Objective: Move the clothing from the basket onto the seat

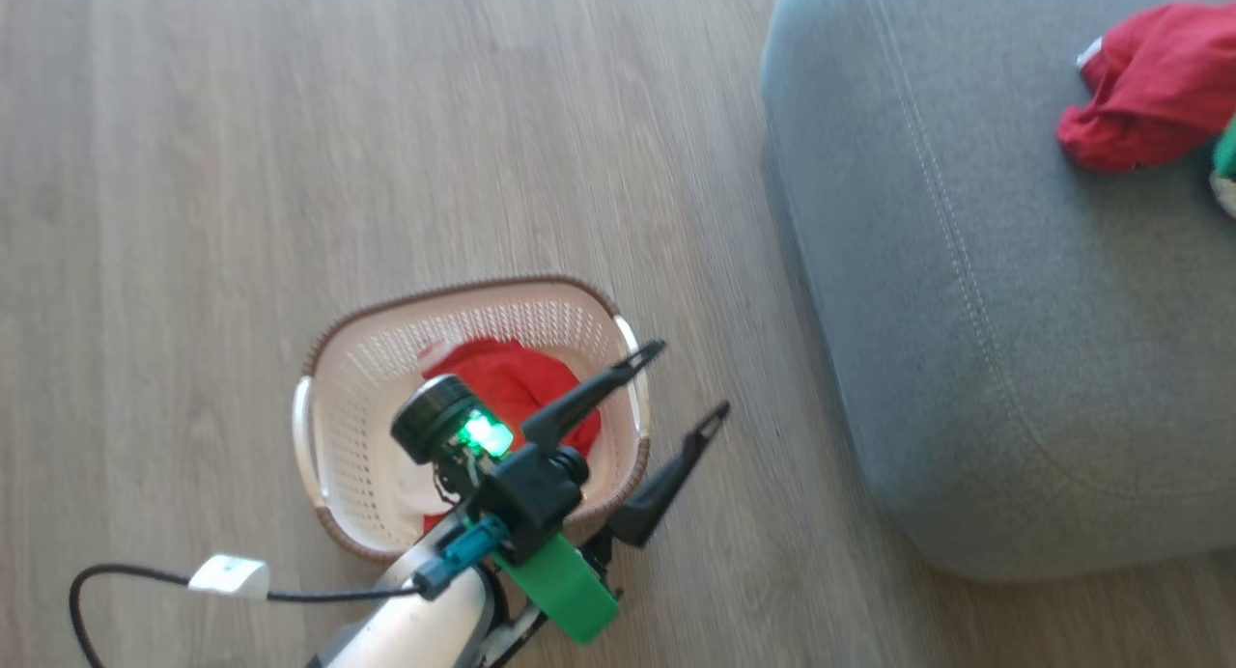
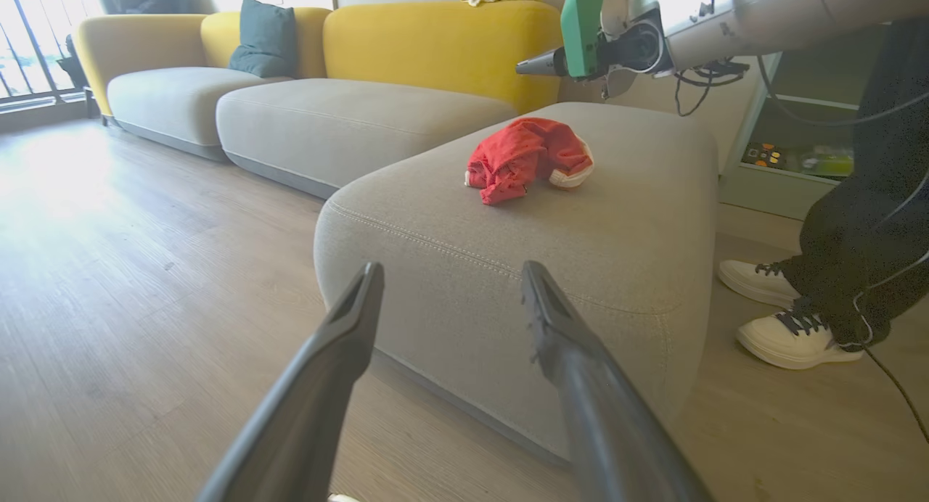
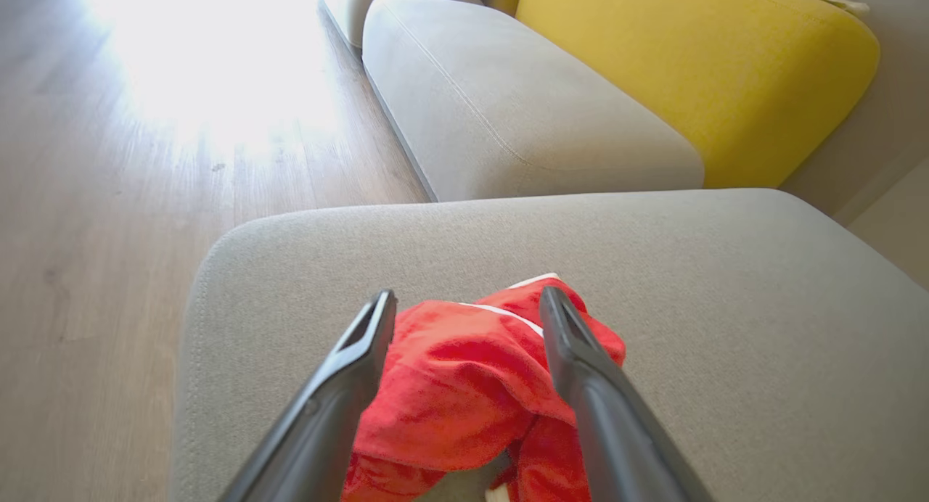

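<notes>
1. Your right gripper [image 3: 468, 299] is released. Its two dark fingers [image 3: 580, 386] stand wide apart over the seat [image 3: 726, 306], with nothing clamped between them.
2. The red garment [image 3: 464, 386] lies crumpled on the seat beneath those fingers, with a line of white trim along its far edge. In the left wrist view it sits by itself on the cushion top, and the right arm [image 2: 726, 23] is above it and clear of it.
3. Your left gripper [image 1: 688, 380] is released too, its fingers spread and empty. It hangs by the right rim of the basket [image 1: 463, 290], with one finger over the basket's edge and the other over the floor [image 1: 193, 166].
4. The basket stands on the wooden floor to the left of the seat, apart from it. A white handle shows on each of its sides.
5. The second red garment [image 1: 512, 378] is bunched inside the basket toward its right half. Your left wrist hides part of it.
6. The seat has a rounded near corner, and a line of light stitching runs along its top.
7. Farther off to the left, more grey cushions continue the sofa, backed by a yellow backrest [image 2: 443, 45]. A teal cushion [image 2: 267, 27] leans against it.
8. To the right of the seat, a person in dark trousers and white shoes [image 2: 791, 335] stands on the floor.
9. A black cable with a white tag [image 1: 229, 575] loops out to the left from your left forearm.
</notes>
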### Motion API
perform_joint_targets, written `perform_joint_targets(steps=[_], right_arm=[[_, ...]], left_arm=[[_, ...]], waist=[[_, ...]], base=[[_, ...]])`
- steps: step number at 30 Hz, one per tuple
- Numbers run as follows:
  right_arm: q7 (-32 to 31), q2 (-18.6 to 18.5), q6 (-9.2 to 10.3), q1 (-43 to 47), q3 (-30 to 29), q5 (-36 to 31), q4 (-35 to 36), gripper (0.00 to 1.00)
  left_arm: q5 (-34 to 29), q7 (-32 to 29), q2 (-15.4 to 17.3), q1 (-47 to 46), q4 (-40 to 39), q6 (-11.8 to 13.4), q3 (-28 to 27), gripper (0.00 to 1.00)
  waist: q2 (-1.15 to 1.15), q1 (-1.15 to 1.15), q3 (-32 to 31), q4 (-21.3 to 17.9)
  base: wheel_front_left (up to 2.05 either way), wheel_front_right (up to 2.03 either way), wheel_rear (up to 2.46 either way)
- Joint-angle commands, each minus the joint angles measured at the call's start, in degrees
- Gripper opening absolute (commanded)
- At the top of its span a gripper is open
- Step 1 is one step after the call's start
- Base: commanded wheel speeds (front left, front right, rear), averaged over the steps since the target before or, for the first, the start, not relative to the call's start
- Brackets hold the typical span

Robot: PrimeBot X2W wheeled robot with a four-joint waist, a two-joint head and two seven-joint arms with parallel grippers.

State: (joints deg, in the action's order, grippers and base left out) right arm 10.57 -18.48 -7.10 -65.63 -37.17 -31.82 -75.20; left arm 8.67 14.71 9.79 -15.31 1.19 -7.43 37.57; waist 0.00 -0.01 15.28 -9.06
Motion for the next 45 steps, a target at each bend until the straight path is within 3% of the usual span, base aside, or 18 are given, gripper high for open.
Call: perform_joint_targets(steps=[1,5,8,10,14,17,21,26,37,45], right_arm=[[1.32,0.64,-0.39,-2.44,1.46,0.81,1.29,1.0],[4.28,4.0,-0.39,-3.02,8.14,6.75,1.55,1.0],[4.38,10.98,-0.39,-2.09,17.09,19.06,12.93,1.0],[4.4,12.64,-0.39,4.67,26.56,29.58,24.03,1.0],[4.41,6.78,-0.39,22.15,43.26,46.09,46.49,1.0],[4.41,1.64,-0.39,31.14,48.23,51.21,57.3,1.0],[4.42,-0.37,-0.39,40.34,50.43,52.83,65.25,1.0],[4.42,2.38,-0.39,46.64,48.54,53.23,68.09,1.0],[4.42,10.27,-0.39,56.91,44.01,49.18,68.05,1.0],[4.42,13.81,-0.39,60.71,42.46,46.97,67.02,1.0]], left_arm=[[0.16,0.29,-0.68,-0.72,-1.58,-0.05,-2.76,1.0],[-0.2,0.29,-2.78,1.27,-0.82,-0.05,-6.59,1.0],[-0.55,0.29,-4.24,2.66,-1.25,0.17,-10.57,1.0],[0.01,0.29,-5.29,3.82,-1.47,0.71,-14.11,1.0],[-0.41,0.29,-6.39,5.29,-1.78,1.72,-19.58,1.0],[-1.22,0.29,-6.71,5.78,-1.96,2.8,-22.64,1.0],[-2.19,0.29,-6.88,6.76,-1.88,5.39,-26.41,1.0],[-2.05,0.29,-6.9,7.53,-1.27,7.5,-27.78,1.0],[-1.67,0.29,-6.91,9.82,1.18,11.19,-28.86,1.0],[-0.94,0.29,-6.91,10.57,2.82,12.03,-28.54,1.0]], waist=[[0.0,0.01,-3.05,1.4],[0.0,0.01,-6.44,2.9],[0.0,0.01,-8.15,4.07],[0.0,0.01,-9.34,4.88],[0.0,0.01,-10.9,6.65],[0.0,0.01,-11.58,7.96],[0.0,0.01,-12.47,10.09],[0.0,0.01,-12.49,12.01],[0.0,0.01,-13.74,14.5],[0.0,0.01,-13.19,15.03]], base=[[0.0,0.0,0.0],[0.0,0.0,0.0],[0.0,0.0,0.0],[0.0,0.0,0.0],[0.0,0.0,0.0],[0.0,0.0,0.0],[0.0,0.0,0.0],[0.0,0.0,0.0],[0.0,0.0,0.0],[0.0,0.0,0.0]])
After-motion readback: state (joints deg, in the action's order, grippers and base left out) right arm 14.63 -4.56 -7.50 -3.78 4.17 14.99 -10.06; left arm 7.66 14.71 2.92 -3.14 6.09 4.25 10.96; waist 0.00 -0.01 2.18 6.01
